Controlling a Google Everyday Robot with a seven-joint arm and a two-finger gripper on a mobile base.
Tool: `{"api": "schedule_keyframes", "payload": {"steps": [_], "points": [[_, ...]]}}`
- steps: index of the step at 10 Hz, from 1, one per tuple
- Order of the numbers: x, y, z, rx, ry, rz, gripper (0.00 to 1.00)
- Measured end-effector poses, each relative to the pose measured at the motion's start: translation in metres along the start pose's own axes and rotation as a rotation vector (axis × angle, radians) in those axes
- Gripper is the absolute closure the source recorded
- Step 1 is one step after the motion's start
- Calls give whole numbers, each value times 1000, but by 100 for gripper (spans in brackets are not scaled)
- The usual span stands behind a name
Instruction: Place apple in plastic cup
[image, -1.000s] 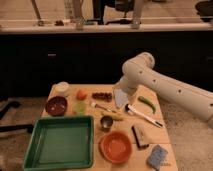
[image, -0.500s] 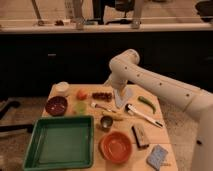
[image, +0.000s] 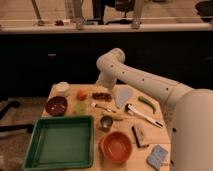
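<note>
The apple (image: 81, 94) is a small orange-red fruit on the table's back left. The plastic cup (image: 80, 106), pale yellow-green, stands just in front of it, close to or touching it. My white arm comes in from the right, bends at an elbow above the table's back edge and points down. The gripper (image: 103, 86) hangs at the back middle of the table, high above a dark reddish-brown bunch (image: 101, 95). It is to the right of the apple and apart from it. The apple lies on the table, outside the cup.
A white round container (image: 62, 88) and a dark red bowl (image: 56, 105) stand at the left. A green tray (image: 60, 142) fills the front left. An orange bowl (image: 116, 146), a grey metal cup (image: 106, 122), utensils (image: 142, 114) and a blue sponge (image: 157, 156) lie at the right.
My arm has swung left across the table. The gripper has moved from over the right-hand side to the back middle, nearer the apple. The objects have not moved.
</note>
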Motion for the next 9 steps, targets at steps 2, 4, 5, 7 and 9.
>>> {"api": "schedule_keyframes", "payload": {"steps": [2, 4, 5, 7, 9], "points": [[-4, -12, 7, -4, -3, -14, 20], [-8, -30, 16, 14, -16, -31, 20], [-8, -34, 17, 18, -16, -35, 20], [-8, -34, 17, 18, -18, -34, 20], [-7, -33, 17, 18, -17, -33, 20]]}}
